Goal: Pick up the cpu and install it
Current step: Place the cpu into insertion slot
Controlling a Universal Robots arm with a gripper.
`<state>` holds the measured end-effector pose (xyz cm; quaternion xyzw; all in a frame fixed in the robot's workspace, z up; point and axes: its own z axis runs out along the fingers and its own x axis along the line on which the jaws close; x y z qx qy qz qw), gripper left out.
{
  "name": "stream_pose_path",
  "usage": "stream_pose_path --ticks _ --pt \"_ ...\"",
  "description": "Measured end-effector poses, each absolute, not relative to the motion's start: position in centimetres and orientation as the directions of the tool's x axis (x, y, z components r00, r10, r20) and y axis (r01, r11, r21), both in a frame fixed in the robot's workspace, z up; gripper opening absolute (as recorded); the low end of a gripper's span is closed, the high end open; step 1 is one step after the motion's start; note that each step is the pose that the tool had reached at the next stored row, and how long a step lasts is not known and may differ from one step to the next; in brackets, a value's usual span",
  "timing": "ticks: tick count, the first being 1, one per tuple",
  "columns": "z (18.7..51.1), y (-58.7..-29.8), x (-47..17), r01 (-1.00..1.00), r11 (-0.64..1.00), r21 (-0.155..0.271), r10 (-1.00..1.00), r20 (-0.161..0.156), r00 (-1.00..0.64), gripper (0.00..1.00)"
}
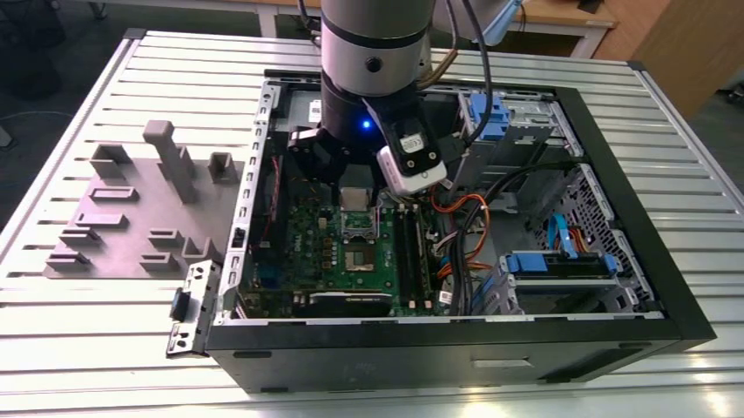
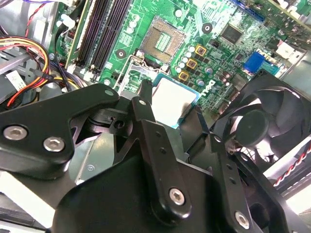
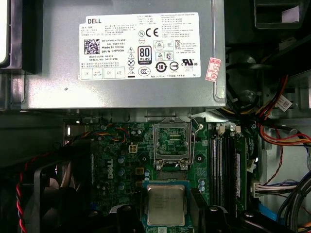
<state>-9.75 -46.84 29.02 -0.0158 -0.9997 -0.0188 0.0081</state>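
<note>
cpu point(image 3: 166, 204) | flat, metal top up, square | fingers point(image 2: 147, 114) clamp its edges | over motherboard point(image 3: 121, 160), near socket point(image 3: 171, 141)

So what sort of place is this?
Probably a robotics lab for PC assembly: an open computer case on a slatted metal table, a grey fixture tray beside it, the gripper holding the cpu over the motherboard.

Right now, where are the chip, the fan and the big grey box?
chip point(image 3: 166, 205): first wrist view, middle of its metal top.
fan point(image 2: 256, 127): second wrist view, on its round hub.
big grey box point(image 3: 51, 53): first wrist view, on its bare metal face.
</note>
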Motion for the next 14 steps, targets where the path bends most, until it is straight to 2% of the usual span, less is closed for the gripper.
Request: stream_pose_path --ticks 8,10,14 --pt "29.0 -46.8 -9.8 0.032 0.999 0.038 0.031 0.017 -0.999 0.47" --pt "27.8 -46.8 -9.8 0.032 0.999 0.037 0.031 0.017 -0.999 0.47" --pt "27.7 -46.8 -9.8 0.032 0.999 0.037 0.031 0.017 -0.999 0.47"
